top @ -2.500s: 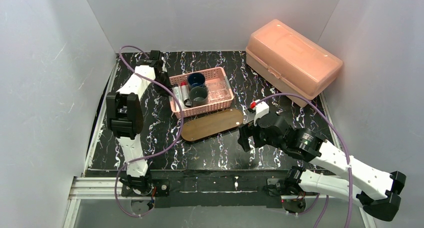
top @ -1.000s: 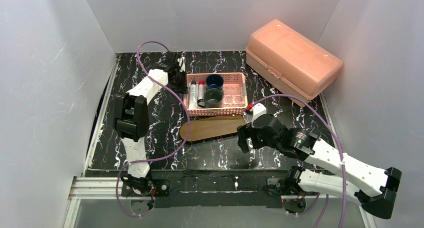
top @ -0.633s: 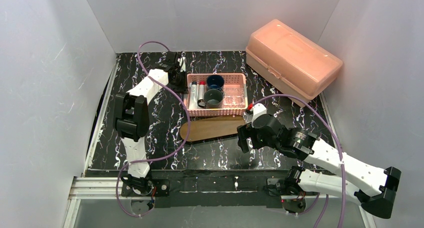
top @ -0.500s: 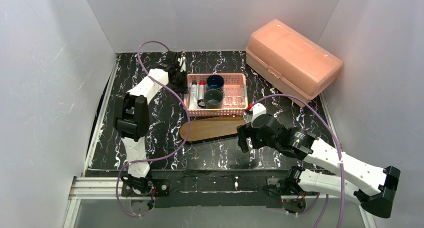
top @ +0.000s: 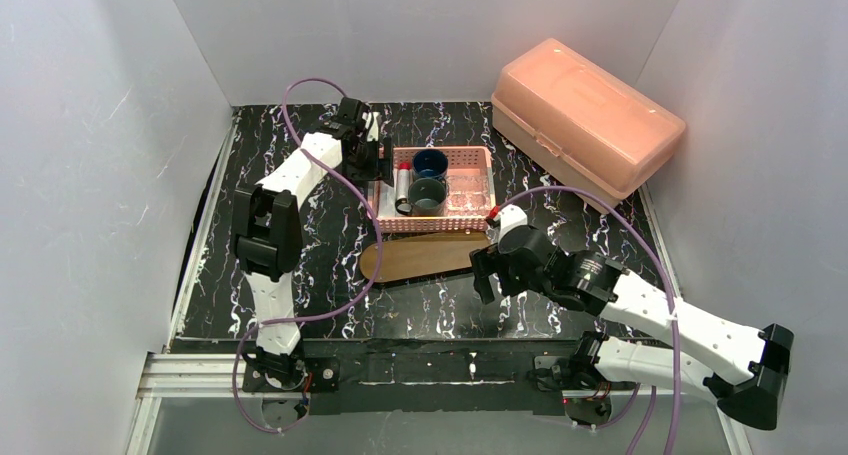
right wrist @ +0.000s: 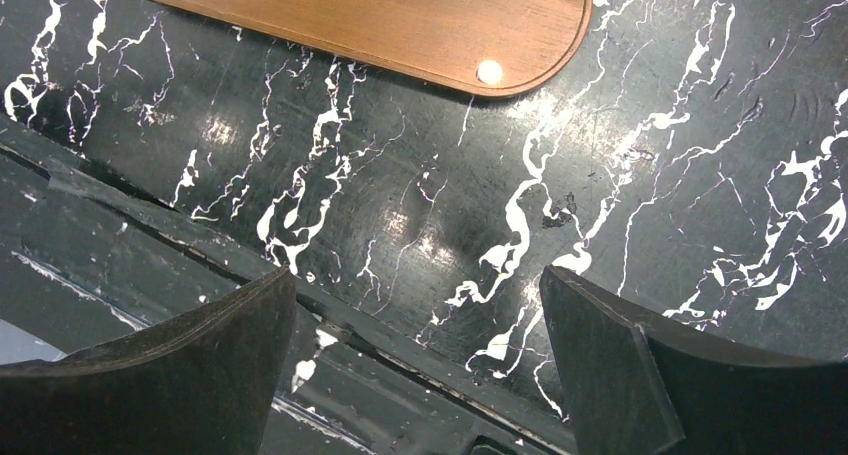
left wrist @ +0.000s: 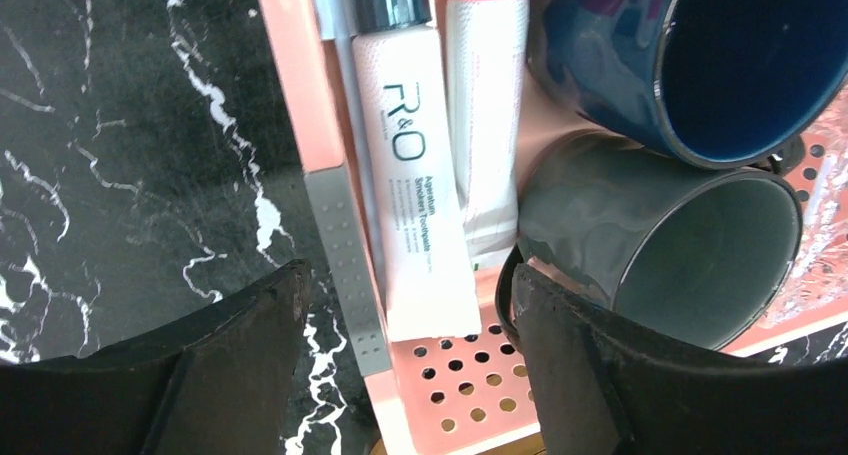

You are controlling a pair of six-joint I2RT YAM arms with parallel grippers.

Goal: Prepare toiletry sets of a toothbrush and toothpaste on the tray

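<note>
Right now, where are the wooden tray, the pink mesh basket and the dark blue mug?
wooden tray (top: 420, 258): top view, bare middle of the board.
pink mesh basket (top: 445, 223): top view, its near wall.
dark blue mug (left wrist: 745, 60): left wrist view, its inner wall.

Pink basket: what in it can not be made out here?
Top view: the left gripper covers the left end of the pink basket, hiding the white toothpaste tube.
Left wrist view: the top edge cuts off the red-capped tube and the dark blue mug.
Left wrist view: the grey strip between basket wall and toothpaste tube shows too little to identify.
Top view: the clear glass is too small to show contents.
</note>
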